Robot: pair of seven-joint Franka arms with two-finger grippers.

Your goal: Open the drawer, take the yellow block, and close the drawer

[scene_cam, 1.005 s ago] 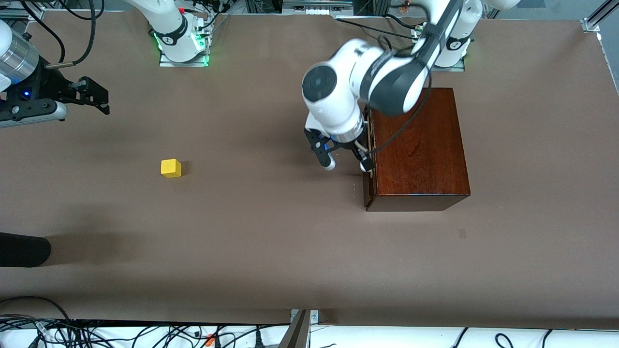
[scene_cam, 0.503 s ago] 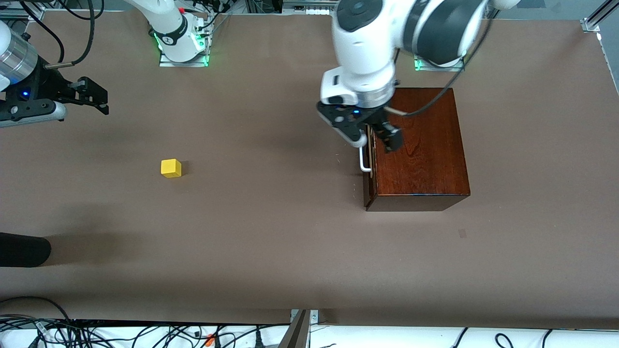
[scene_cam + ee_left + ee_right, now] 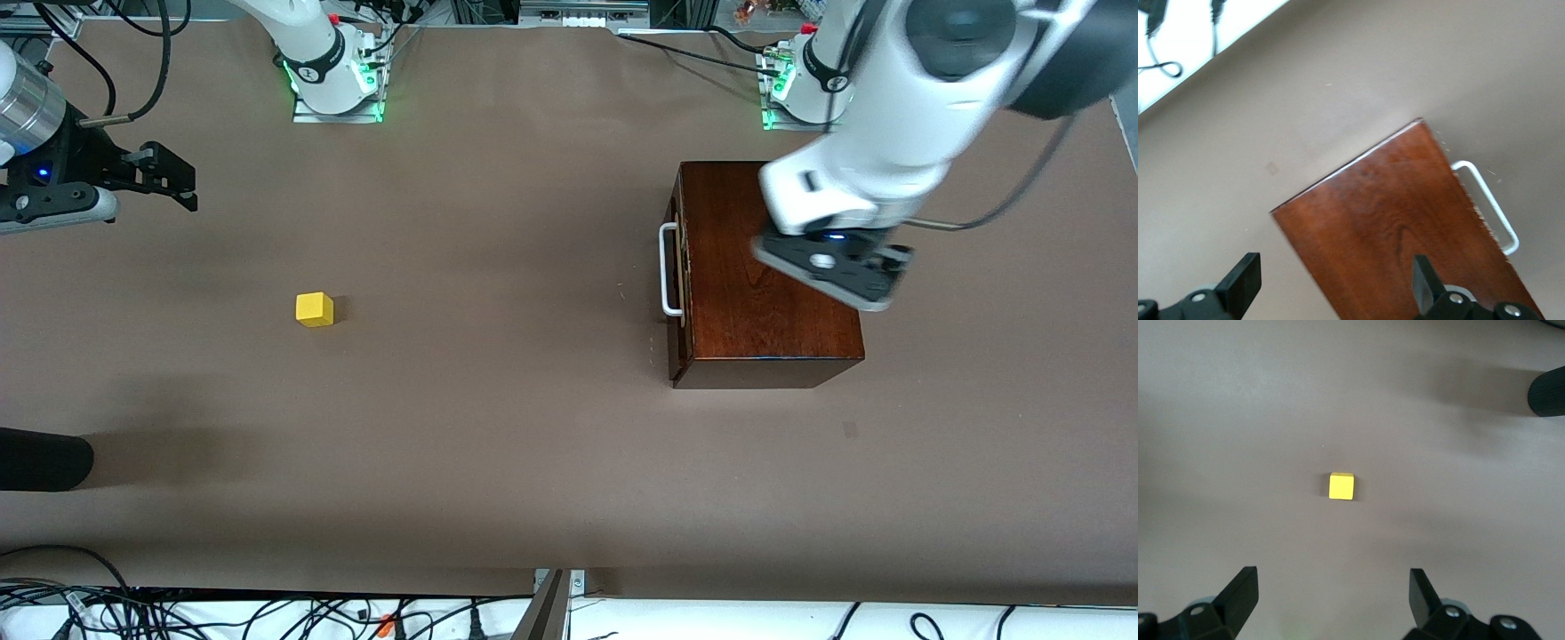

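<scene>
**Drawer shut, block out on the table**

Though the task speaks of taking it from the drawer, the yellow block sits in the open on the brown table, left of centre in the front view and well apart from everything else. It reads as a small, stiff, light cube with plain flat faces — a squeeze across two facing sides should hold it, though those smooth faces could slip if the fingers land off-centre or on a corner.

At the right of centre stands the mahogany box, its drawer pushed fully in, the white handle standing proud of the dark front. That bar is the obvious place to take hold; it looks rigid, and the box seems heavy enough to stay put under a steady pull, though that is a guess.

The left gripper hangs over the top of the box, fingers spread wide with nothing between them. The right gripper waits at the upper left of the front view, above bare table, jaws equally wide and empty; the block lies centred ahead of it in its wrist view.

A dark rounded object intrudes at the lower left edge.
</scene>
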